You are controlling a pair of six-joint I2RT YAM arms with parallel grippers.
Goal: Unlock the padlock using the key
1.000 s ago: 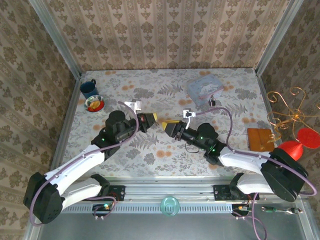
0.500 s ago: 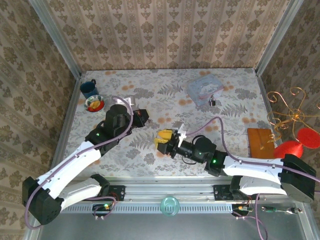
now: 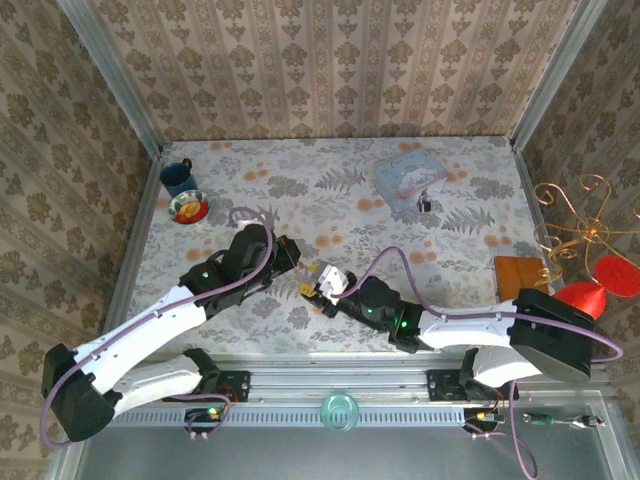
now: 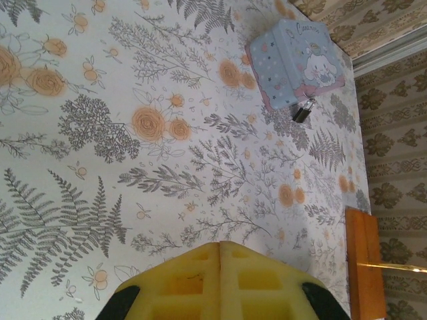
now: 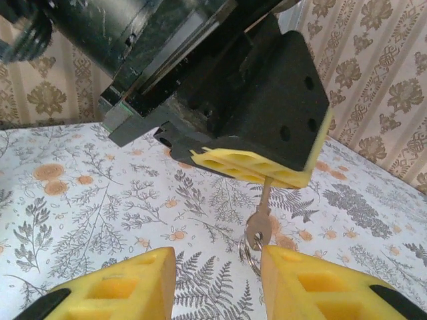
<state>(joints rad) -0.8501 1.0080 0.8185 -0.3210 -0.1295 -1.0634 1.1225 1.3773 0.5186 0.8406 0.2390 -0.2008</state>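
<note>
Over the counter centre, left fingers pinch the key, bow exposed, likely for handover to the right fingers, spread apart beside it.

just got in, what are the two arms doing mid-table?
Looks like a key handover or regrip. The left gripper is shut on the key, which hangs down from its pads. The right gripper is just below it, jaws apart, with the key's bow just ahead of its fingertips, not yet between them. The padlock lies untouched beside the tin at the far side of the table, so nothing is unlocked yet.
</note>
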